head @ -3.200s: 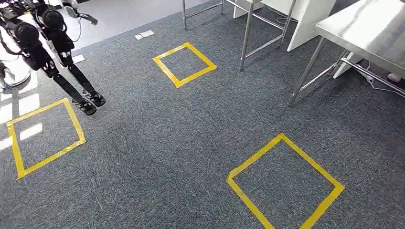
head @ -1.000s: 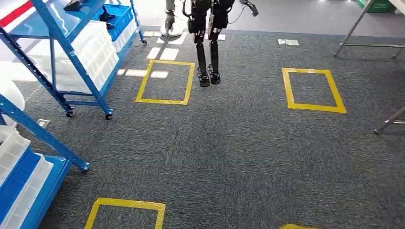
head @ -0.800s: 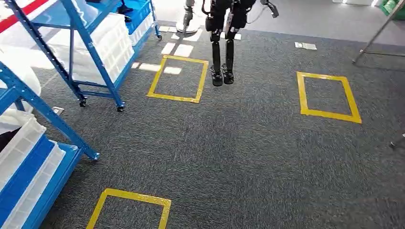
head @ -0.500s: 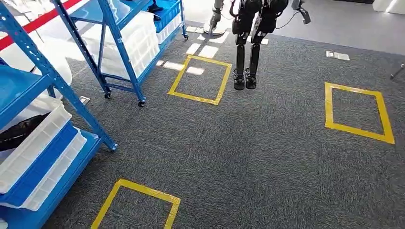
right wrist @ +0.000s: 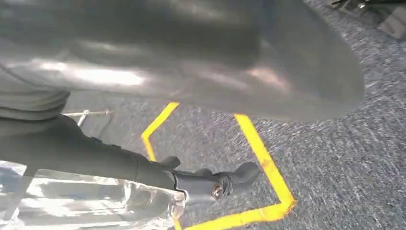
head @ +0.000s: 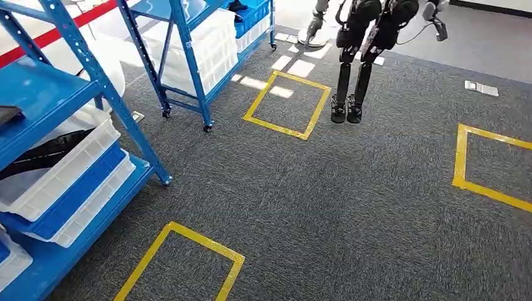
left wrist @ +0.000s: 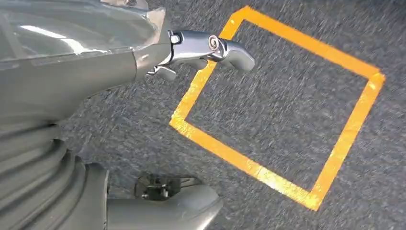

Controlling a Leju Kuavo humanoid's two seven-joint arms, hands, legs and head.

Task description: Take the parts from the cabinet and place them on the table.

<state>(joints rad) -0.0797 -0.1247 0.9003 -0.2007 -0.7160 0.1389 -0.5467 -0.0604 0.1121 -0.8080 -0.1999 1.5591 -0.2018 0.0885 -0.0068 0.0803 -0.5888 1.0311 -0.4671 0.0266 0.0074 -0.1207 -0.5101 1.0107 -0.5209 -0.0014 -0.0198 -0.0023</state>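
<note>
A blue cabinet (head: 94,81) holding white bins (head: 59,166) is seen at the left on grey carpet (head: 326,200). The left hand (left wrist: 143,62) and right hand (right wrist: 158,177) are held with fingers extended, gripping nothing. Parts cannot be made out.

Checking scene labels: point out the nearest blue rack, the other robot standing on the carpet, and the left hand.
blue rack (head: 103,94), head view, front post.
other robot (head: 354,88), head view, legs.
left hand (left wrist: 143,48), left wrist view, palm.

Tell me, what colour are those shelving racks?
Blue shelving racks, clearest in the head view.
</note>
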